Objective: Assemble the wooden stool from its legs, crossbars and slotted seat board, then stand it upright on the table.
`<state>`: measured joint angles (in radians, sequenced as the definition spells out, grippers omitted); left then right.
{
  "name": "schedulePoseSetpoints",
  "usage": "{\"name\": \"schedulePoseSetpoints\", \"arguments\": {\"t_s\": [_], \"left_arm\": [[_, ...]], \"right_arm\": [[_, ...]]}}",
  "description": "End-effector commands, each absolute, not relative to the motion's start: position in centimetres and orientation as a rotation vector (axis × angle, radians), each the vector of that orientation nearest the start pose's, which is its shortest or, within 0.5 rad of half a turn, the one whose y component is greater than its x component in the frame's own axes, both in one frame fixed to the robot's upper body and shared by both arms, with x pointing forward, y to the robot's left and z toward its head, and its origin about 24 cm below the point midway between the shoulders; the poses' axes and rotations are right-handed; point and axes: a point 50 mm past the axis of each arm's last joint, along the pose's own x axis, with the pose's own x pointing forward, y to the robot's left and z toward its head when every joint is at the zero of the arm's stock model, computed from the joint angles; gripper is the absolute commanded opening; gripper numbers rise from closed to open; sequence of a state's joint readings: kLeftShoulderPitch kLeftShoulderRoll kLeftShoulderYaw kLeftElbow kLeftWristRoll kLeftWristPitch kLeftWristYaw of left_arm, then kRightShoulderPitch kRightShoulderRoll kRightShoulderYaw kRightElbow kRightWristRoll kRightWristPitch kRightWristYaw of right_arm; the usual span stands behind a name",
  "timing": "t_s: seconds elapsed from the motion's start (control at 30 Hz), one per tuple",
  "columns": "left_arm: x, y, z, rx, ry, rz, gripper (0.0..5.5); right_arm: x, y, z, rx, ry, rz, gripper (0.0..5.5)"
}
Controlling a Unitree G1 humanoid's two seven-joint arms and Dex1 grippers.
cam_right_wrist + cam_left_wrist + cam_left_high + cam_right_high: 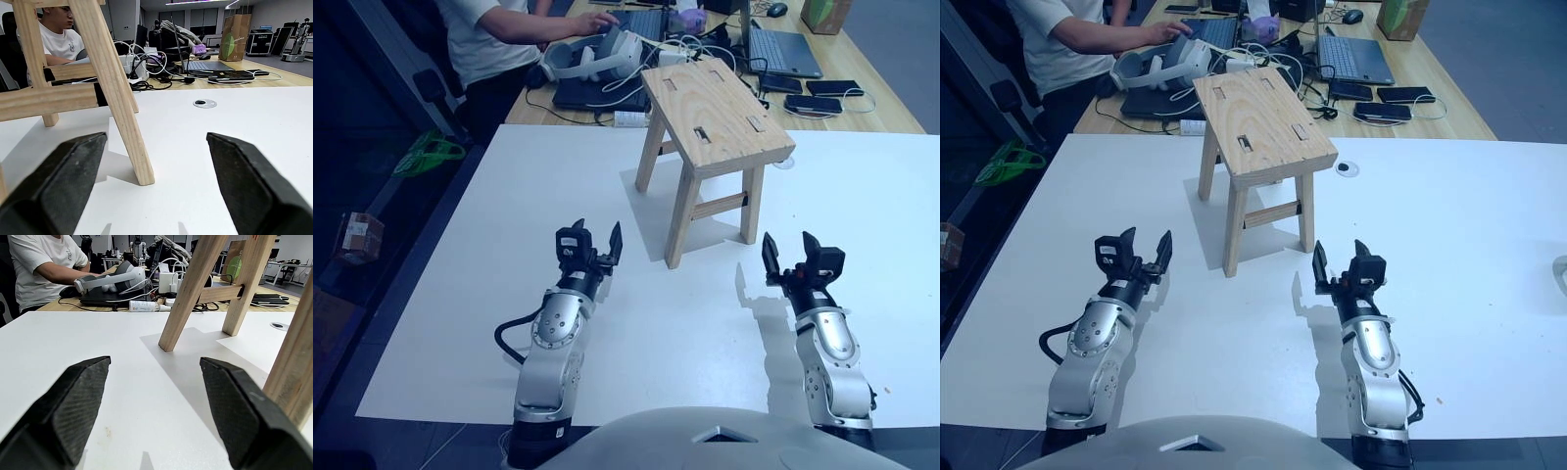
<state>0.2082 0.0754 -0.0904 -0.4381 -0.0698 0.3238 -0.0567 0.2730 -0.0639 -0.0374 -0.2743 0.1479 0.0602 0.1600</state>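
Look at your wooden stool (715, 127). It is all put together and stands up on its four legs on the white table (460, 294). It sits near the far edge of the table, about in the middle. The seat board (717, 98) is on top, and you can see little slots cut in it. A crossbar (720, 205) goes between two legs low down on the side that faces you. The front leg (682, 217) is the one nearest to your grippers.

Your left gripper (594, 245) rests low over the table, near the stool's front leg but not touching it. Its jaws are spread wide and there is nothing between them. In the left wrist view the two dark pads (73, 406) are far apart, with the stool legs in front of them.

Your right gripper (795, 262) is on the other side, just in front of the stool and a bit to its right. Its jaws are spread wide too, with nothing in them. It does not touch the stool.

Behind the white table there is a wooden desk (871, 108) with a laptop (783, 49), a white headset (607, 54) and some phones (822, 95).
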Motion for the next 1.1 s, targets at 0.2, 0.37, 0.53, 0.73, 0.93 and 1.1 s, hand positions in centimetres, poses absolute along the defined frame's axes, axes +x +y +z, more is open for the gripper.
{"name": "schedulePoseSetpoints", "arguments": {"t_s": [0.2, 0.37, 0.53, 0.73, 0.93, 1.1], "left_arm": [[22.3, 14.2, 6.5, 0.005, 0.065, -0.115, 3.41], [22.9, 14.5, 6.5, -0.014, 0.058, -0.088, 3.41], [23.2, 14.5, 6.6, -0.021, 0.056, -0.085, 3.41], [23.5, 14.7, 6.9, -0.019, 0.054, -0.079, 3.41], [23.7, 15.1, 7.0, -0.004, 0.054, -0.071, 3.41], [24.2, 15.1, 7.1, 0.007, 0.044, -0.073, 3.41]], "right_arm": [[21.7, -17.9, 4.6, 0.039, -0.014, 0.054, 3.78], [22.2, -18.1, 4.9, 0.058, -0.044, 0.047, 3.78], [22.4, -18.2, 5.1, 0.061, -0.058, 0.047, 3.78], [22.5, -18.1, 5.3, 0.064, -0.064, 0.033, 3.78], [22.7, -18.1, 5.2, 0.115, -0.068, -0.008, 3.78], [23.2, -17.8, 5.2, 0.114, -0.074, 0.006, 3.78]]}}
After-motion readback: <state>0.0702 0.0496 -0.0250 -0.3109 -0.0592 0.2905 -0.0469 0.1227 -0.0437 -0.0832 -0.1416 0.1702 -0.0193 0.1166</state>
